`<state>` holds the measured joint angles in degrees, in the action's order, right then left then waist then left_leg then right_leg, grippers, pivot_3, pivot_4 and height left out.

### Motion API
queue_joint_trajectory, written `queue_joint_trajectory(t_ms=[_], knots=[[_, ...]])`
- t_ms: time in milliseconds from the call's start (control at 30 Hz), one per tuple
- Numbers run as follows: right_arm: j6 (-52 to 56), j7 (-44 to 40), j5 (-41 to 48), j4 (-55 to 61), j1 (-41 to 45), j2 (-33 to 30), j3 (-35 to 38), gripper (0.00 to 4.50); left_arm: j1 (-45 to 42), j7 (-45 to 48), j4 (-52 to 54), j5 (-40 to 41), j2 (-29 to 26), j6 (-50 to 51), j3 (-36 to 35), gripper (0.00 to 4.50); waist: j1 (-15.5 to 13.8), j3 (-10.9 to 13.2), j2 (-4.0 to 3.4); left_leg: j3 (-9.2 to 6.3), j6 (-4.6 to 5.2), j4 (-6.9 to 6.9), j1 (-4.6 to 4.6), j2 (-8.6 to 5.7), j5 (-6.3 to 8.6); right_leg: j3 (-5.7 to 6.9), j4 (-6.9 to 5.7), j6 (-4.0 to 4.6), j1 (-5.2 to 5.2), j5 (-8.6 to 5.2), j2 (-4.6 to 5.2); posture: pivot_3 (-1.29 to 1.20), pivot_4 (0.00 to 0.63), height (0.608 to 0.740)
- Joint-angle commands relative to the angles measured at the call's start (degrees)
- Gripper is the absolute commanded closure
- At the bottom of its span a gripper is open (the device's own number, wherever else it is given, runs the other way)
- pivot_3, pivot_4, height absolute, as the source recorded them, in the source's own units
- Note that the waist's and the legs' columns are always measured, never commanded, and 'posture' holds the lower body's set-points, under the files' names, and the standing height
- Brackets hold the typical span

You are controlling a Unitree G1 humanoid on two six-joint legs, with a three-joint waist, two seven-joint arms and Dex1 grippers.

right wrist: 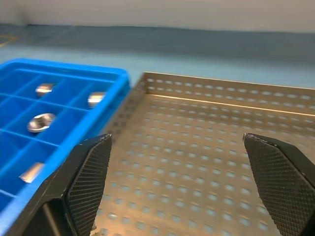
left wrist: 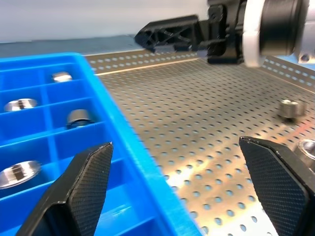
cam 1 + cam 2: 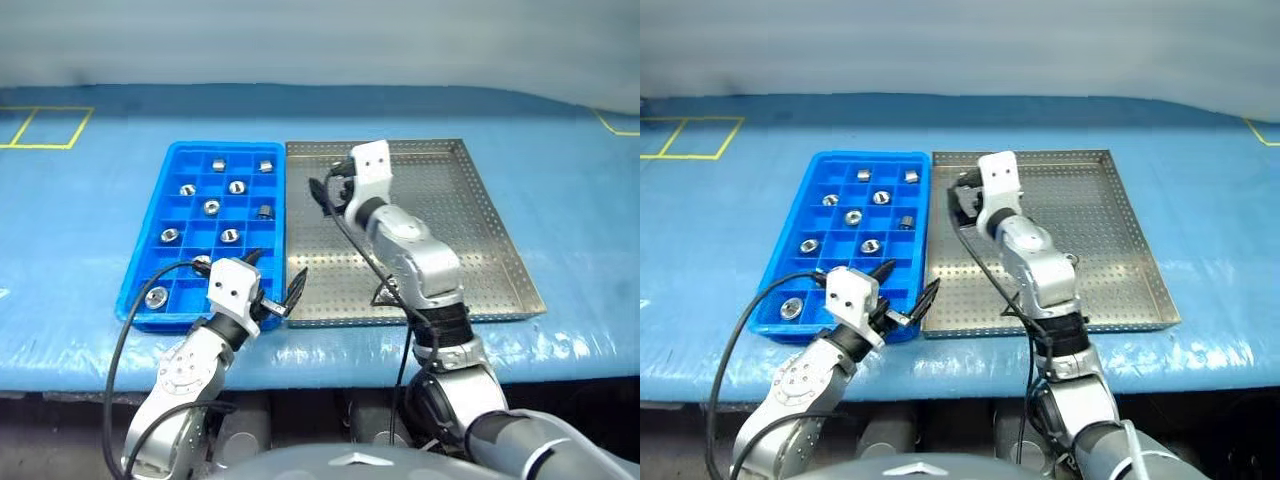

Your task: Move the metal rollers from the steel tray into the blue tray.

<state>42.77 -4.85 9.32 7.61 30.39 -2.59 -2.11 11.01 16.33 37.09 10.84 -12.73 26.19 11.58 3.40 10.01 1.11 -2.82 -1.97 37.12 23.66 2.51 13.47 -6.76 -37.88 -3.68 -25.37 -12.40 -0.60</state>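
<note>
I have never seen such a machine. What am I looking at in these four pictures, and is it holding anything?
A humanoid robot with two arms works at a blue-covered table. Two pictures come from its head, looking down; the other two come from cameras on its wrists. On the table lie a blue tray with compartments, some holding metal rollers, and beside it a perforated steel tray. The left wrist picture shows two rollers in the steel tray. The left end effector and right end effector are both open, holding nothing.

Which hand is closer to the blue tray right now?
Left. The left hand hangs at the blue tray's near right corner; the right hand is over the steel tray, just beside the blue one.
</note>
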Motion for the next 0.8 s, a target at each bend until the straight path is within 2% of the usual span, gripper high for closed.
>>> queue_joint_trajectory(t_ms=[33, 267, 500, 800], knots=[[2.9, 1.9, -0.2, 6.8, -2.7, -0.7, 2.2, 0.01, -1.8, 1.7, -0.4, 1.6, -0.1, 0.0, 0.7, 0.0, 1.5, 0.0, -0.03, 0.01, 0.0, -0.01, -0.02, 0.01, 0.0, -0.03, -0.02, -0.14, -0.01, 0.08, -0.01, -0.09, 0.15, 0.74], [6.4, 4.2, -1.4, 11.4, -10.3, -2.3, 3.8, 0.01, -3.0, 2.8, -1.6, 1.9, -0.4, -0.2, 1.1, 0.0, 4.4, 0.0, -0.05, 0.04, 0.01, 0.03, -0.03, -0.02, 0.0, -0.14, -0.04, -0.25, 0.02, 0.14, -0.02, -0.11, 0.15, 0.74], [8.0, 4.9, -0.8, 11.2, -15.2, -1.1, 5.5, 0.01, -2.7, 2.8, -1.5, 1.8, -0.5, -0.4, 0.8, 0.0, 4.8, 0.0, -0.06, 0.05, 0.02, 0.08, -0.06, -0.05, -0.02, -0.2, -0.04, -0.31, 0.07, 0.18, -0.02, -0.09, 0.15, 0.74], [7.8, 5.2, -0.7, 9.5, -15.8, -0.2, 6.0, 0.01, -2.4, 2.5, -1.2, 1.7, -0.7, -0.6, 0.5, 0.0, 4.7, 0.0, -0.06, 0.06, 0.02, 0.1, -0.06, -0.06, -0.02, -0.23, -0.03, -0.34, 0.07, 0.2, -0.02, -0.07, 0.15, 0.74]])
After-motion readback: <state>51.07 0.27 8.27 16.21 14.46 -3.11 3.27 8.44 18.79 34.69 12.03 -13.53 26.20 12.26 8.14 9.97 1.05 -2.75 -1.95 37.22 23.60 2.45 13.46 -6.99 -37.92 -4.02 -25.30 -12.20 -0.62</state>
